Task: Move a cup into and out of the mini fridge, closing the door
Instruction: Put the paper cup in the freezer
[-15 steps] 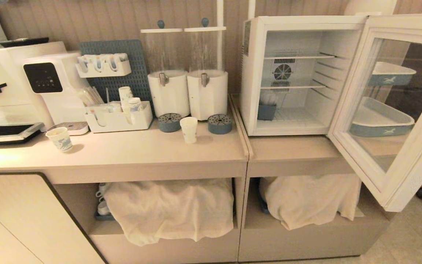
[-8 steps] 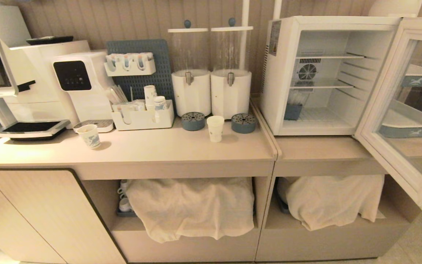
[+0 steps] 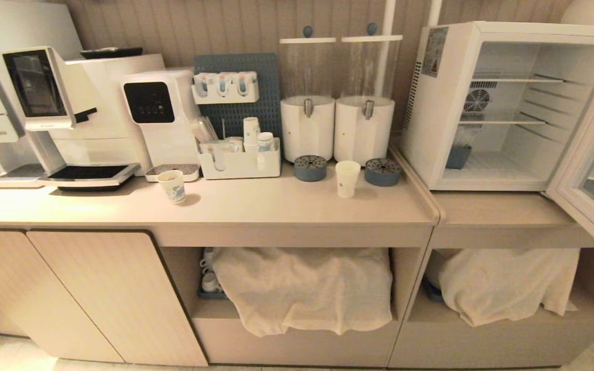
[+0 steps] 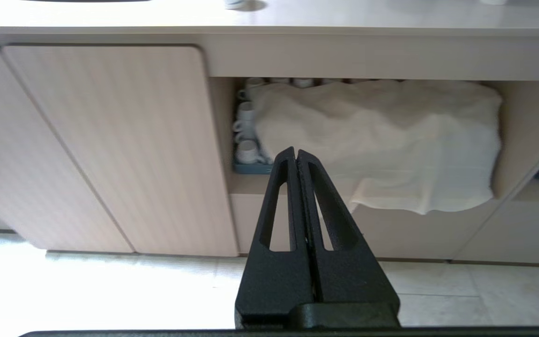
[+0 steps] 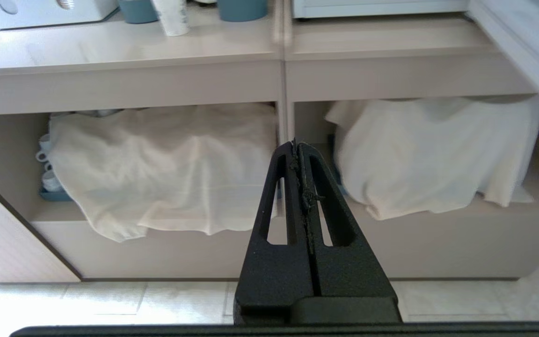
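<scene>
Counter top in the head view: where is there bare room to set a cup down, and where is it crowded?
Bare: the front strip of the counter between the short printed cup and the cup, and the ledge before the open mini fridge. Crowded: the back row, from the coffee machine through the organiser to the two dispensers.

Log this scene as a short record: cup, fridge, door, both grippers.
cup: upright on the counter, in front of the two white dispensers, apart from them
mini fridge: on the lower counter to the right, shelves bare, a blue container on its floor
door: swung wide open
left gripper: shut, empty, low before the cabinet
right gripper: shut, empty, low before the cabinet
</scene>
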{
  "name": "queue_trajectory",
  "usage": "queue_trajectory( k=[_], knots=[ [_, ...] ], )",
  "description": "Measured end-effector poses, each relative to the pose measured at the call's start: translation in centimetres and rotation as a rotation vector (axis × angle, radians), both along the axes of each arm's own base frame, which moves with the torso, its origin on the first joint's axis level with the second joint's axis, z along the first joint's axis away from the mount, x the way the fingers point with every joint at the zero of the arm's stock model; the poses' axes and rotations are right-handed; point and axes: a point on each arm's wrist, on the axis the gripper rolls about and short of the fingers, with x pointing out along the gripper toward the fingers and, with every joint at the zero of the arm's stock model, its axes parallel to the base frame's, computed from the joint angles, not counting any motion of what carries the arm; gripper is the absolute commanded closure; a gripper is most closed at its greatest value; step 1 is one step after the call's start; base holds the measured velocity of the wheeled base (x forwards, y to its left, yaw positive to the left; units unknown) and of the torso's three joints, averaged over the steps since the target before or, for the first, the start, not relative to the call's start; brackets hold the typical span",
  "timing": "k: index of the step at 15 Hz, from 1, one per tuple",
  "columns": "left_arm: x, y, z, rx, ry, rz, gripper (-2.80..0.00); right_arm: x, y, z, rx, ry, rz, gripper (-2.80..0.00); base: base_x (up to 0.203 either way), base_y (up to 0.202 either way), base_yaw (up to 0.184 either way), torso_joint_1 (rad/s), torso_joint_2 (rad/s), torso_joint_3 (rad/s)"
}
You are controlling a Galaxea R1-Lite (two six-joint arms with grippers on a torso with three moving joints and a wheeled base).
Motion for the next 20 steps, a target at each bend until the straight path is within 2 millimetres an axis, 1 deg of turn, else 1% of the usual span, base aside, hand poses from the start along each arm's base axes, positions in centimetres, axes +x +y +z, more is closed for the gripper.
queue_trajectory(
  k=[2, 3, 8, 10, 17, 20],
  knots=[
    [0.00, 0.00, 0.00, 0.000, 0.000, 0.000, 0.00, 0.00, 0.00, 0.00, 0.001, 0.000, 0.000, 0.00, 0.000, 0.175, 0.010, 0.002, 0.00, 0.003],
    [0.00, 0.00, 0.00, 0.000, 0.000, 0.000, 0.00, 0.00, 0.00, -0.02, 0.000, 0.001, 0.001, 0.00, 0.000, 0.054, -0.028, -0.002, 0.00, 0.002],
    [0.00, 0.00, 0.00, 0.001, 0.000, 0.000, 0.00, 0.00, 0.00, -0.01, 0.000, 0.000, 0.000, 0.00, 0.000, 0.000, 0.000, 0.000, 0.00, 0.000],
    [0.00, 0.00, 0.01, 0.000, 0.000, 0.001, 0.00, 0.00, 0.00, -0.01, 0.000, 0.000, 0.001, 0.00, 0.071, 0.056, -0.011, 0.006, 0.00, 0.003],
    [0.00, 0.00, 0.00, -0.002, 0.000, 0.000, 0.00, 0.00, 0.00, -0.01, 0.001, 0.001, 0.001, 0.00, 0.183, 0.176, -0.001, 0.000, 0.00, 0.002],
    [0.00, 0.00, 0.00, -0.002, 0.000, 0.001, 0.00, 0.00, 0.00, 0.00, 0.001, 0.000, 0.000, 0.00, 0.181, 0.068, 0.005, -0.001, 0.00, 0.000]
  ],
)
